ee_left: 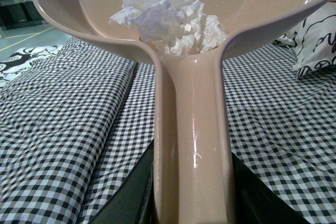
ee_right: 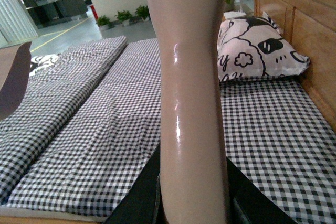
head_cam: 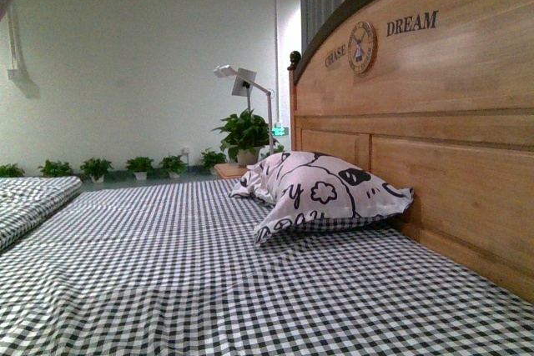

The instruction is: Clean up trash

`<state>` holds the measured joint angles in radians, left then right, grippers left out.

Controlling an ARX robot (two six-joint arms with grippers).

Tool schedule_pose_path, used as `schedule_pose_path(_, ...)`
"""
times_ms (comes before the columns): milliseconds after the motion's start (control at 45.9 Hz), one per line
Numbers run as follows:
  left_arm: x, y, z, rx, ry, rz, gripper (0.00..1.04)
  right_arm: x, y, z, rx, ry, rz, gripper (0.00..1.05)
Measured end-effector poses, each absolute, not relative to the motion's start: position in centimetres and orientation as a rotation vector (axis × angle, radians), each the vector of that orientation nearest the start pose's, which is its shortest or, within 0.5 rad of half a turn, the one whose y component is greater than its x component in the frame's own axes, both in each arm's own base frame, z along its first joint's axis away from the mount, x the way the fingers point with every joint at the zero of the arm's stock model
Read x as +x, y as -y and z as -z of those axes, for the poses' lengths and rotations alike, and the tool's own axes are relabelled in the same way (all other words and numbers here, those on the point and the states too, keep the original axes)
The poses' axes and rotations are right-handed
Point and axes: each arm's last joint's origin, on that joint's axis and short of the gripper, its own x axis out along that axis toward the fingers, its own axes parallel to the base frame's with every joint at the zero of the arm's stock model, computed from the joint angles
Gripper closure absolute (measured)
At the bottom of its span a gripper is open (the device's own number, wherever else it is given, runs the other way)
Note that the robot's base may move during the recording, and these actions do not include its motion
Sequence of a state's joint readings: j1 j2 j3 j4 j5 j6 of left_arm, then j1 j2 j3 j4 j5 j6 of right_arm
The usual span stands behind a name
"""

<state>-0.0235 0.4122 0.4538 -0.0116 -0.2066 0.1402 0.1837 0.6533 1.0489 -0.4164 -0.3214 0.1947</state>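
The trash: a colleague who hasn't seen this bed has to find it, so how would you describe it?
Above the black-and-white checked bed, the left arm holds a beige dustpan by its long handle. The trash lies in the pan's scoop, where the handle begins. It is a small crumpled white paper wad, plain and unprinted, unlike the big cartoon-print pillow by the headboard.

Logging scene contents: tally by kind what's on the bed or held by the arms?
Tissue wad: 1, in the dustpan
Dustpan: 1, left arm
Beige handle: 1, right arm; its head is out of view
Pillow: 1, by the headboard
Folded quilt: 1, on the bed
Total: 5
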Motion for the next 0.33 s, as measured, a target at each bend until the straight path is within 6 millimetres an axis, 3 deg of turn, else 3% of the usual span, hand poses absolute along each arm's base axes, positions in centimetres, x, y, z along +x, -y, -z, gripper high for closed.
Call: schedule_pose_path(327, 11.66, -0.32, -28.23, 0.136, 0.017, -0.185, 0.78, 10.5, -2.88, -41.18, 0.192, -0.07, -0.501, 0.86)
